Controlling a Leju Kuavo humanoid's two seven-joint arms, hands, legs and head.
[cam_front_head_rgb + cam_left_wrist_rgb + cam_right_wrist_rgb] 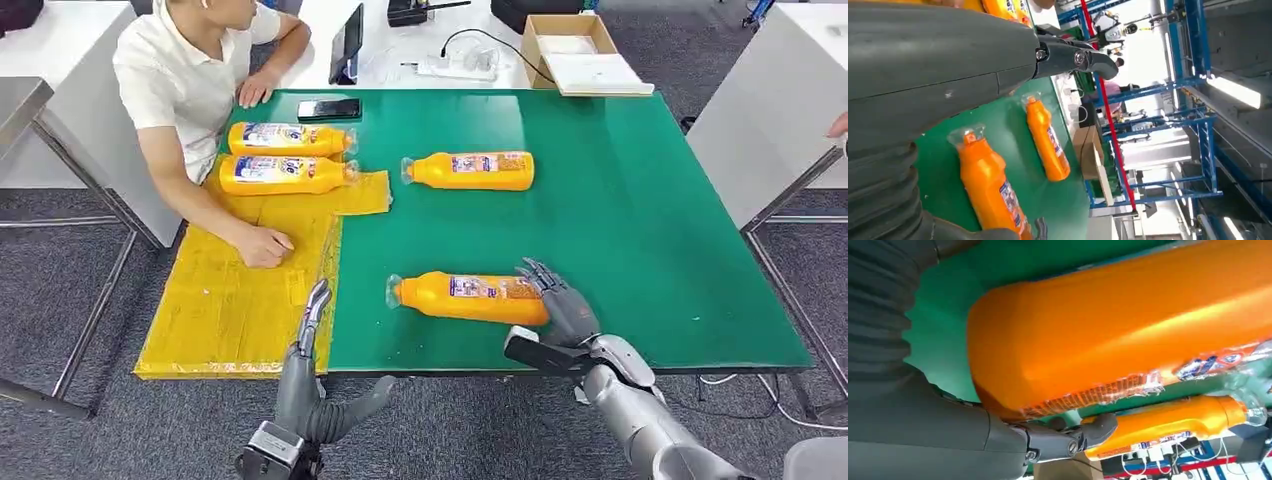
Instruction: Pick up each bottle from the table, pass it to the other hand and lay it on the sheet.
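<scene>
So, quick rundown:
right hand (pixel 562 300): open beside the base of the near bottle (pixel 470 297), lying on the green table (pixel 640 200)
left hand (pixel 312 325): hanging open, holding nothing
sheet (pixel 230 310): already carrying two bottles
handling: I'm guessing stiff, slick shrink-wrap, so I'll grip at the base

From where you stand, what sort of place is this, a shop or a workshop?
More likely a test lab or workshop than a shop. The green table holds identical orange bottles, a person sits beside it, and blue steel racking lines the hall behind.
</scene>
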